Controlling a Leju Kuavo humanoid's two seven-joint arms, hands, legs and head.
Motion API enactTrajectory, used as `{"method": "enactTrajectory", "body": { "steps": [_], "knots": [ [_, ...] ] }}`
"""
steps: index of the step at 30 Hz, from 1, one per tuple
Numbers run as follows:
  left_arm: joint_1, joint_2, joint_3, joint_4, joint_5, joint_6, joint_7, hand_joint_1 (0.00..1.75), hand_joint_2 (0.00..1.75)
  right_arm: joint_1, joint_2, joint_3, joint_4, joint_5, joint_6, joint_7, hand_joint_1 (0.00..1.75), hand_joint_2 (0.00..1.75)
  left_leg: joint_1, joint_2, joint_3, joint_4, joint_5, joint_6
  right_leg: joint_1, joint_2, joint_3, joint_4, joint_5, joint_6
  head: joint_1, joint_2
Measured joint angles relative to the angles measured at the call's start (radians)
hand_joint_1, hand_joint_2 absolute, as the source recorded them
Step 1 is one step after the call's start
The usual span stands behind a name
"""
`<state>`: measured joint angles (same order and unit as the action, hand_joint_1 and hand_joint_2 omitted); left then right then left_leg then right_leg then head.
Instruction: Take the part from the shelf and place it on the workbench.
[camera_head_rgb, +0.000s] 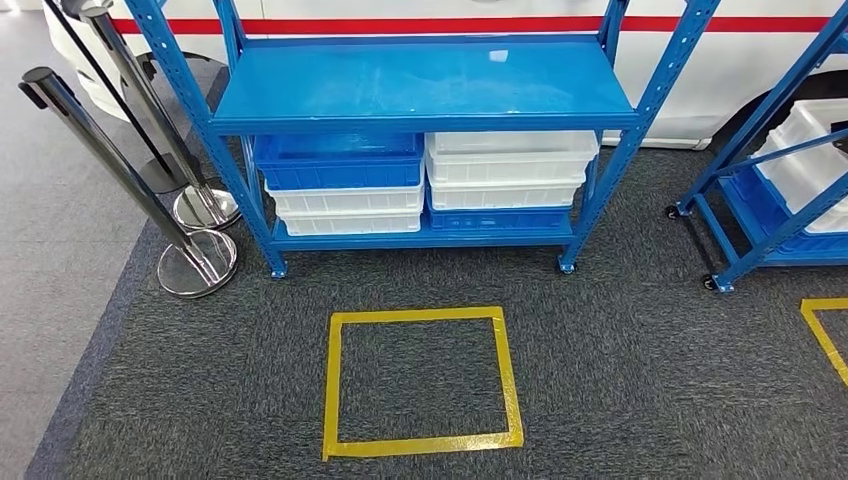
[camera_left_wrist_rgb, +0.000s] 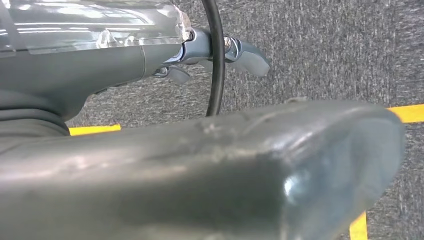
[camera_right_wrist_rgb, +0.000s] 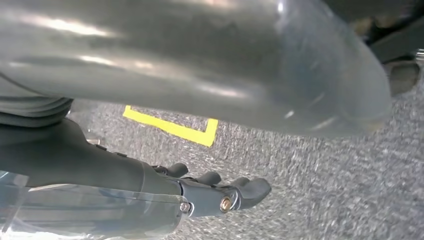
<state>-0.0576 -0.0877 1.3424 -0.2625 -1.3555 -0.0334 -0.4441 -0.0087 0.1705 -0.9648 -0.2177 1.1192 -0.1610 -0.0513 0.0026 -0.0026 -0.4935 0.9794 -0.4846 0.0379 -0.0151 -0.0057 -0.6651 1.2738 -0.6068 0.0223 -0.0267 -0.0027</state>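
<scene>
Shelf, blue steel rack (camera_head_rgb: 420, 85) w/ stacked blue and white plastic bins (camera_head_rgb: 420, 185), upper centre; no part seen, so approach stage imo. Left hand (camera_left_wrist_rgb: 200, 55) and right hand (camera_right_wrist_rgb: 210, 192) hang over grey carpet (camera_head_rgb: 620, 380), fingers loosely extended, holding nothing.

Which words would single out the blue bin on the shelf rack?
Start at the blue shelf rack facing the robot and look beneath its bare top board. On the bottom level, the blue bin tops the left stack; the bins under it and the right stack's top bins are white.
</scene>
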Motion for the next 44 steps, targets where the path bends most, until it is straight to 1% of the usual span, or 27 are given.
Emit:
{"method": "enactTrajectory", "body": {
  "steps": [1, 2, 4, 5, 6, 7, 10, 12, 14, 16, 17, 20, 22, 23, 24, 26, 27, 28, 30, 33, 35, 36, 37, 39, 40, 41, 44],
  "knots": [
    [0.001, 0.000, 0.000, 0.000, 0.000, 0.000, 0.000, 0.00, 0.00, 0.001, 0.000, 0.000, 0.000, 0.000, 0.001, 0.000, 0.00, 0.00, 0.000, -0.003, 0.005, 0.000, -0.004, -0.001, 0.000, 0.000, -0.018, 0.013, 0.009, 0.001, 0.000, 0.000],
    [0.002, 0.000, 0.000, 0.000, 0.000, -0.001, 0.001, 0.00, 0.00, 0.003, 0.000, -0.001, 0.000, -0.001, 0.002, 0.000, 0.00, 0.00, 0.000, -0.008, 0.012, 0.001, -0.010, -0.004, 0.000, 0.000, -0.017, -0.010, 0.040, 0.000, 0.000, 0.000],
    [0.003, -0.001, 0.000, 0.000, 0.000, -0.001, 0.001, 0.00, 0.00, 0.007, -0.001, -0.004, 0.000, -0.001, 0.005, -0.001, 0.00, 0.00, 0.001, -0.015, 0.032, 0.001, -0.026, -0.012, 0.000, 0.002, 0.023, -0.132, 0.129, -0.005, 0.000, 0.000],
    [0.004, -0.001, 0.000, 0.000, 0.000, -0.002, 0.002, 0.00, 0.00, 0.009, -0.001, -0.006, 0.000, -0.001, 0.006, -0.001, 0.00, 0.00, 0.000, -0.017, 0.038, 0.002, -0.034, -0.017, 0.001, 0.003, 0.042, -0.189, 0.150, -0.009, 0.000, 0.000],
    [0.003, -0.002, 0.000, 0.000, 0.000, -0.002, 0.003, 0.00, 0.00, 0.009, -0.002, -0.008, 0.000, -0.001, 0.007, -0.003, 0.00, 0.00, -0.001, -0.018, 0.040, 0.004, -0.042, -0.024, 0.004, 0.004, 0.054, -0.225, 0.160, -0.015, 0.000, 0.000],
    [0.002, -0.002, 0.000, 0.000, 0.000, -0.003, 0.004, 0.00, 0.00, 0.009, -0.002, -0.009, 0.000, 0.000, 0.007, -0.004, 0.00, 0.00, -0.001, -0.018, 0.044, 0.007, -0.047, -0.030, 0.005, 0.005, 0.057, -0.237, 0.155, -0.021, 0.000, 0.000],
    [0.000, -0.003, 0.001, 0.000, 0.000, -0.003, 0.006, 0.00, 0.00, 0.008, -0.001, -0.012, 0.000, 0.001, 0.006, -0.006, 0.00, 0.00, -0.001, -0.016, 0.054, 0.031, -0.061, -0.046, 0.004, 0.004, 0.072, -0.242, 0.147, -0.042, -0.001, 0.000],
    [-0.001, -0.005, 0.001, 0.001, 0.000, -0.004, 0.007, 0.00, 0.00, 0.008, 0.000, -0.017, 0.000, -0.008, 0.013, -0.006, 0.00, 0.00, 0.002, -0.010, 0.015, 0.110, -0.084, -0.055, 0.002, 0.003, 0.089, -0.245, 0.138, -0.053, -0.001, 0.000],
    [-0.001, -0.006, 0.001, 0.001, 0.001, -0.004, 0.007, 0.00, 0.00, 0.008, 0.000, -0.028, 0.000, -0.025, 0.024, -0.010, 0.00, 0.00, 0.006, -0.006, -0.066, 0.237, -0.131, -0.065, 0.003, 0.007, 0.101, -0.245, 0.126, -0.058, -0.001, 0.000],
    [0.002, -0.005, 0.001, 0.001, 0.001, -0.004, 0.008, 0.00, 0.00, 0.007, 0.000, -0.039, 0.000, -0.035, 0.028, -0.014, 0.00, 0.00, 0.009, -0.005, -0.129, 0.306, -0.159, -0.071, 0.003, 0.018, 0.118, -0.245, 0.111, -0.057, -0.001, 0.000],
    [0.004, -0.005, 0.001, 0.001, 0.002, -0.004, 0.008, 0.00, 0.00, 0.007, 0.001, -0.043, 0.000, -0.036, 0.027, -0.014, 0.00, 0.00, 0.009, -0.005, -0.139, 0.293, -0.143, -0.072, 0.003, 0.026, 0.129, -0.245, 0.103, -0.055, -0.001, 0.000],
    [0.009, -0.005, 0.002, 0.001, 0.002, -0.004, 0.010, 0.00, 0.00, 0.008, 0.004, -0.048, 0.001, -0.026, 0.013, -0.009, 0.00, 0.00, 0.007, -0.010, -0.109, 0.122, -0.008, -0.058, 0.002, 0.046, 0.162, -0.246, 0.079, -0.050, -0.001, 0.000],
    [0.010, -0.004, 0.002, 0.001, 0.002, -0.003, 0.012, 0.00, 0.00, 0.006, 0.008, -0.048, 0.001, -0.012, 0.002, -0.002, 0.00, 0.00, 0.001, -0.009, -0.100, 0.059, 0.028, -0.043, 0.003, 0.053, 0.172, -0.245, 0.068, -0.040, -0.001, 0.000],
    [0.008, -0.004, 0.003, 0.001, 0.001, -0.003, 0.013, 0.00, 0.00, 0.007, 0.009, -0.048, 0.001, -0.008, 0.000, 0.000, 0.00, 0.00, -0.002, -0.008, -0.098, 0.056, 0.021, -0.035, 0.003, 0.056, 0.176, -0.243, 0.069, -0.032, -0.001, 0.000],
    [0.007, -0.003, 0.003, 0.001, 0.001, -0.004, 0.014, 0.00, 0.00, 0.007, 0.009, -0.048, 0.001, -0.006, 0.000, 0.000, 0.00, 0.44, -0.002, -0.009, -0.091, 0.050, 0.021, -0.028, 0.003, 0.056, 0.180, -0.241, 0.069, -0.025, -0.001, 0.000],
    [0.006, -0.003, 0.003, 0.001, 0.001, -0.004, 0.014, 0.00, 0.00, 0.008, 0.010, -0.048, 0.002, -0.006, 0.001, 0.001, 0.00, 0.44, 0.001, -0.010, -0.067, 0.037, 0.023, -0.014, 0.003, 0.041, 0.179, -0.217, 0.058, -0.015, -0.001, 0.000],
    [0.005, -0.003, 0.003, 0.001, 0.001, -0.004, 0.014, 0.00, 0.00, 0.005, 0.010, -0.048, 0.002, -0.007, 0.002, 0.001, 0.00, 0.44, 0.003, -0.010, -0.056, 0.032, 0.023, -0.009, 0.003, 0.032, 0.163, -0.185, 0.040, -0.011, -0.001, 0.000],
    [0.006, -0.003, 0.003, 0.001, 0.001, -0.004, 0.014, 0.00, 0.00, 0.003, 0.010, -0.048, 0.002, -0.008, 0.003, 0.001, 0.00, 0.00, 0.003, -0.008, -0.050, 0.028, 0.022, -0.004, 0.002, 0.023, 0.142, -0.147, 0.021, -0.009, -0.001, 0.000],
    [0.006, -0.003, 0.003, 0.001, 0.001, -0.004, 0.015, 0.00, 0.00, 0.000, 0.011, -0.048, 0.001, -0.012, 0.007, 0.001, 0.00, 0.00, 0.002, -0.006, -0.047, 0.028, 0.019, 0.000, 0.002, 0.019, 0.105, -0.091, -0.005, -0.005, -0.001, 0.000],
    [0.006, -0.003, 0.003, 0.001, 0.001, -0.004, 0.015, 0.00, 0.00, -0.001, 0.011, -0.048, 0.002, -0.013, 0.008, 0.001, 0.00, 0.00, 0.002, -0.005, -0.047, 0.028, 0.018, 0.000, 0.002, 0.018, 0.098, -0.081, -0.009, -0.004, -0.001, 0.000],
    [0.005, -0.003, 0.003, 0.001, 0.001, -0.004, 0.015, 0.00, 0.00, -0.002, 0.011, -0.049, 0.002, -0.017, 0.012, 0.000, 0.00, 0.00, 0.001, -0.001, -0.045, 0.028, 0.015, 0.002, 0.002, 0.018, 0.074, -0.048, -0.024, -0.002, -0.001, 0.000],
    [0.006, -0.003, 0.003, 0.001, 0.001, -0.004, 0.015, 0.00, 0.00, -0.003, 0.011, -0.052, 0.002, -0.021, 0.014, -0.001, 0.00, 0.44, 0.001, 0.002, -0.041, 0.028, 0.010, 0.003, 0.001, 0.018, 0.049, -0.018, -0.033, 0.001, -0.001, 0.000],
    [0.007, -0.003, 0.003, 0.001, 0.001, -0.004, 0.016, 0.00, 0.00, -0.003, 0.011, -0.056, 0.002, -0.022, 0.013, -0.001, 0.00, 0.44, 0.000, 0.005, -0.030, 0.028, 0.001, 0.001, 0.001, 0.017, 0.027, -0.014, -0.020, 0.002, -0.001, 0.000],
    [0.008, -0.004, 0.003, 0.001, 0.000, -0.005, 0.018, 0.00, 0.00, 0.000, 0.012, -0.062, 0.002, -0.013, 0.004, 0.000, 0.00, 0.44, -0.002, 0.008, 0.004, 0.030, -0.036, -0.016, 0.005, 0.009, 0.025, -0.112, 0.065, -0.010, -0.001, 0.000],
    [0.008, -0.004, 0.003, 0.001, -0.001, -0.005, 0.018, 0.00, 0.00, 0.002, 0.013, -0.063, 0.002, -0.007, -0.001, 0.001, 0.00, 0.00, -0.003, 0.010, 0.021, 0.033, -0.051, -0.026, 0.007, 0.007, 0.039, -0.177, 0.112, -0.020, -0.001, 0.000],
    [0.006, -0.004, 0.003, 0.001, -0.002, -0.005, 0.019, 0.00, 0.00, 0.003, 0.014, -0.063, 0.003, -0.002, -0.003, 0.001, 0.00, 0.00, -0.004, 0.011, 0.033, 0.037, -0.061, -0.036, 0.009, 0.005, 0.054, -0.219, 0.136, -0.031, -0.001, 0.000],
    [0.004, -0.005, 0.003, 0.001, -0.003, -0.005, 0.019, 0.00, 0.00, 0.002, 0.018, -0.063, 0.003, 0.001, -0.004, 0.001, 0.00, 0.00, 0.000, 0.010, 0.037, 0.067, -0.071, -0.048, 0.004, 0.006, 0.078, -0.230, 0.136, -0.046, -0.001, 0.000]
  ]
}}
